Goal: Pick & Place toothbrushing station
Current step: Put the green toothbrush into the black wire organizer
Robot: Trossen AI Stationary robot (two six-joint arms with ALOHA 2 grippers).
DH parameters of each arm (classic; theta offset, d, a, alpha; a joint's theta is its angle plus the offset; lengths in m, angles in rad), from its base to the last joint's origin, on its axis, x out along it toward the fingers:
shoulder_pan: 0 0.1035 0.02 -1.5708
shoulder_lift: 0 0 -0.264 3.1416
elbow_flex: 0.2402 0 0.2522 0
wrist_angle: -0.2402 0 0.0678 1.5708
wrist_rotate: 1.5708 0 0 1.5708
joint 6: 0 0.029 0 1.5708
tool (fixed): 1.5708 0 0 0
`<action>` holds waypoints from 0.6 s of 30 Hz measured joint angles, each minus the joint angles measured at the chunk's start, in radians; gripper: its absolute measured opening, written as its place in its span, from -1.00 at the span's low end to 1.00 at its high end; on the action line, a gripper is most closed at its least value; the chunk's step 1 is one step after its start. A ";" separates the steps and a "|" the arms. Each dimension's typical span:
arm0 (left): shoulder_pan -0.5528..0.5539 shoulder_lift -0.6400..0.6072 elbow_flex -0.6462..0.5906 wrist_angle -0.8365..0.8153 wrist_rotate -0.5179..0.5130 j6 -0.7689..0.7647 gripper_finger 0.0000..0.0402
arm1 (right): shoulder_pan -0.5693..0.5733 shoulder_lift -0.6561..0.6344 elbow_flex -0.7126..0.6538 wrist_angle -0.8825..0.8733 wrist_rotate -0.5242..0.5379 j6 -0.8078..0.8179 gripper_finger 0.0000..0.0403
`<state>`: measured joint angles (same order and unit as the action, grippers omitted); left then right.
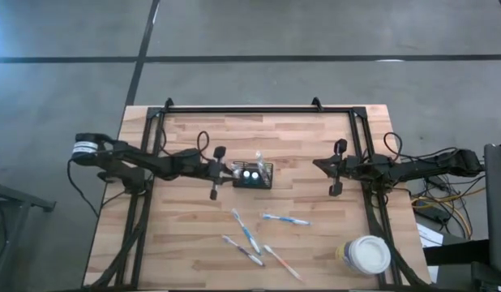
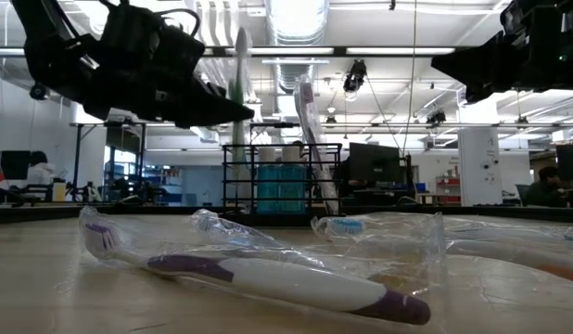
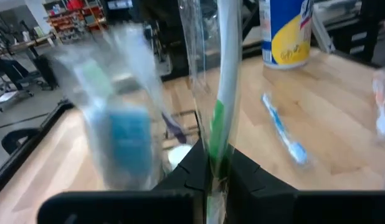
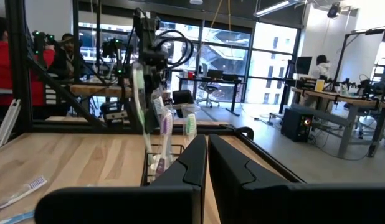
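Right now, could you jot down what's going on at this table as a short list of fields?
Surface: wooden table
Caddy: black wire-mesh caddy near the table's middle, brushes standing in it
Left gripper: beside the caddy, jaws starting to open around a wrapped green toothbrush
Right gripper: waiting apart from the caddy, jaws shut, holding nothing
Loose items: wrapped toothbrushes lying in front of the caddy
Corner: round white-lidded tub

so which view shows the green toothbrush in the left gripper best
The left wrist view: the green-and-white toothbrush stands between the jaws of the left gripper. The low view shows only its pale shaft above the mesh caddy; the high view shows a speck; the right wrist view shows it blurred.
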<state>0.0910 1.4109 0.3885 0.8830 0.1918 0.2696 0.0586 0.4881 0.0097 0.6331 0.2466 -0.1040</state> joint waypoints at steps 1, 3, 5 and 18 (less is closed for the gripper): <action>0.000 0.009 0.000 0.000 -0.001 0.009 -0.87 | 0.000 0.000 0.000 0.000 0.000 0.000 -0.94; 0.000 0.027 0.000 0.001 -0.001 0.018 -0.86 | 0.000 0.000 0.000 0.000 0.000 0.000 -0.94; 0.000 0.043 0.000 0.002 -0.001 0.016 -0.83 | 0.000 0.000 0.000 0.000 0.000 0.000 -0.94; 0.000 0.036 0.004 0.006 0.055 -0.066 -0.31 | 0.000 -0.001 0.000 0.009 0.000 -0.012 -0.94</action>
<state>0.0906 1.4467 0.3927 0.8892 0.2463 0.2035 0.0582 0.4870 0.0097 0.6419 0.2466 -0.1157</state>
